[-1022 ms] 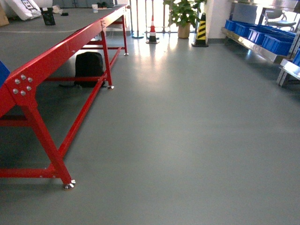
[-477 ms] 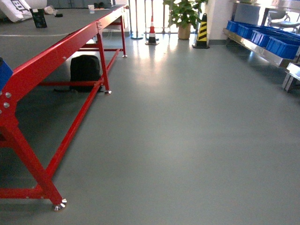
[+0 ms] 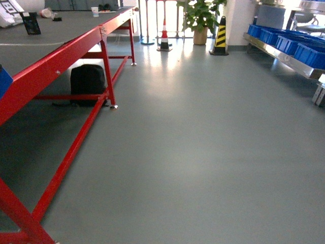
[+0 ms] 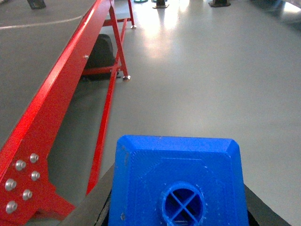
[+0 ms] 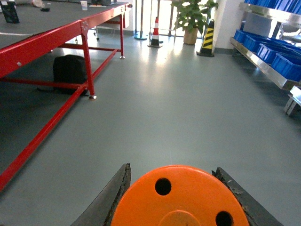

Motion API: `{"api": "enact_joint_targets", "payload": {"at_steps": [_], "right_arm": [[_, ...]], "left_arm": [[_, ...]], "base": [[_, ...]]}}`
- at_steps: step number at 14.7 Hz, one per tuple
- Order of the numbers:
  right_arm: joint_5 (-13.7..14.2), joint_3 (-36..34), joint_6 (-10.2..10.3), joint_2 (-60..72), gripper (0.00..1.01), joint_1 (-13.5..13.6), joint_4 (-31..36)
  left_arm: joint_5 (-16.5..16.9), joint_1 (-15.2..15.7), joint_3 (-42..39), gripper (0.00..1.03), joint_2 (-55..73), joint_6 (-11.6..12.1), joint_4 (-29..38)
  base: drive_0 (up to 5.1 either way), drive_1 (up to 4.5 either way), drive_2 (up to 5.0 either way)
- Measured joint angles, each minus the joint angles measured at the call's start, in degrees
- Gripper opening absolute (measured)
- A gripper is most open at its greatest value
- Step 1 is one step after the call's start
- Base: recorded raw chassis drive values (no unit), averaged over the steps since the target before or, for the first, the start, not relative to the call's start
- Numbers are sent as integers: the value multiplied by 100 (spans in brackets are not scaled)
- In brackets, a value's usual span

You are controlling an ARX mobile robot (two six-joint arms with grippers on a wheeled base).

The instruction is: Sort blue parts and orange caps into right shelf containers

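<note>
A blue part (image 4: 178, 174) with a round crossed hole in its top fills the bottom of the left wrist view. My left gripper (image 4: 181, 209) is shut on it, with dark fingers (image 4: 96, 202) showing at both its sides. An orange cap (image 5: 183, 202) with small holes in its flat top sits between the dark fingers (image 5: 117, 188) of my right gripper (image 5: 172, 170), which is shut on it. The right shelf containers (image 3: 287, 43), a row of blue bins (image 5: 275, 49), stand on a metal shelf far off at the right. Neither gripper shows in the head view.
A long red-framed table (image 3: 61, 56) runs along the left, its leg braces (image 3: 71, 152) near the floor. A black backpack (image 3: 87, 84) lies under it. Far ahead stand a red-white cone (image 3: 164, 35), a potted plant (image 3: 199, 20) and a yellow-black cone (image 3: 220, 35). Grey floor (image 3: 203, 152) lies between.
The head view has advanced along the floor: the red table's near leg has slid left and down partly out of view, and the shelf bins have shifted toward the right edge.
</note>
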Motion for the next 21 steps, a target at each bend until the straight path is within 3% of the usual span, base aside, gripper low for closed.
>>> {"api": "enact_joint_targets", "payload": {"at_steps": [21], "right_arm": [[-2, 2, 0, 7, 44, 0, -9]], "left_arm": [[-15, 0, 4, 44, 0, 9, 7]], "base": [[7, 440, -427]]}}
